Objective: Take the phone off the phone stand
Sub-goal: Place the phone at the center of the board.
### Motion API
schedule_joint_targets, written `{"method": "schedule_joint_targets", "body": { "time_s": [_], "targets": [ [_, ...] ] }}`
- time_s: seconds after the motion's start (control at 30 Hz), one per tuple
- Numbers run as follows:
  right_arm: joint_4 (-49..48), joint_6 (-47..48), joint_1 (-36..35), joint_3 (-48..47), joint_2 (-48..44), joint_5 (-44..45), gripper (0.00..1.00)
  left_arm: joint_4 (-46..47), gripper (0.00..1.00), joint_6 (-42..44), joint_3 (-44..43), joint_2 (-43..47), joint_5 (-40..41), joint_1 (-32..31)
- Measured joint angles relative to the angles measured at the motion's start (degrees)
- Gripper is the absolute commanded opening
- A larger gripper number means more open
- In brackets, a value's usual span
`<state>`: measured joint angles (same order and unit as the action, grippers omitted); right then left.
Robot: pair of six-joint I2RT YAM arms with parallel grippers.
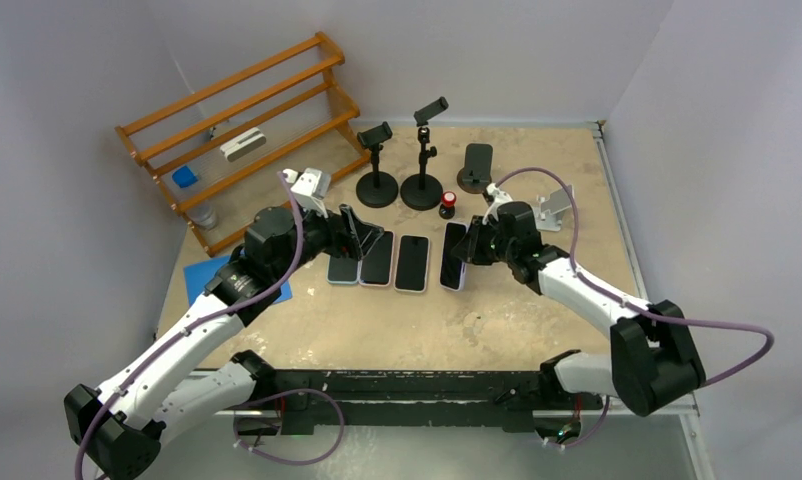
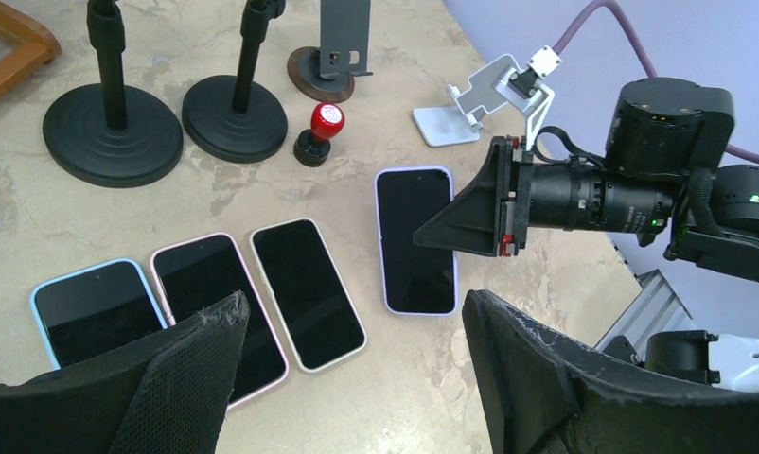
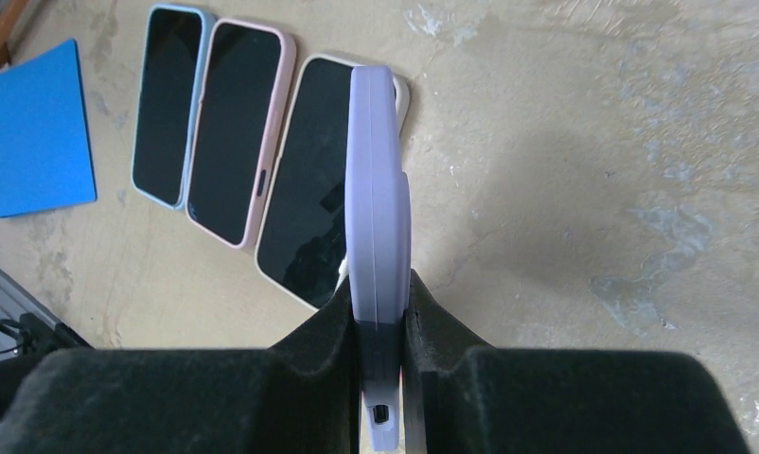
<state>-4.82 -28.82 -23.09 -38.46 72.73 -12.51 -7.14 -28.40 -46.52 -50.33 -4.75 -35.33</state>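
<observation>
Right jaws are pinched on the lilac phone (image 3: 376, 189), front and back. The right gripper (image 1: 474, 245) has it low over the table (image 1: 457, 330), at the right end of a row with three other phones (image 1: 377, 262) and clear of the stands (image 1: 424, 150) behind. I can't tell whether it touches the table. The left gripper (image 2: 352, 317) hovers over the row — jaws spread wide.

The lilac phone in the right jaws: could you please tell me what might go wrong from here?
The right jaws pinch the lilac phone only from one long edge to about the middle, so it might pivot or slip. The white phone lies close beside it, so a tilted set-down could land on it.
</observation>
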Motion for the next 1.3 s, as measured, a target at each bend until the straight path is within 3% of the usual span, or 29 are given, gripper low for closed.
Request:
{"method": "schedule_joint_targets", "body": {
  "time_s": [0.37,1.3],
  "targets": [
    [-2.69,-0.15,1.55,0.33,5.22,-1.36,0.00,-0.28,0.81,-0.11,-0.35,-0.37,-1.75,0.00],
    [-14.43,-4.04,9.31,-0.22,18.10,-18.62,0.00,-0.70,0.80,-0.98,-0.96,-1.07,-4.81,-0.04]
  ]
}}
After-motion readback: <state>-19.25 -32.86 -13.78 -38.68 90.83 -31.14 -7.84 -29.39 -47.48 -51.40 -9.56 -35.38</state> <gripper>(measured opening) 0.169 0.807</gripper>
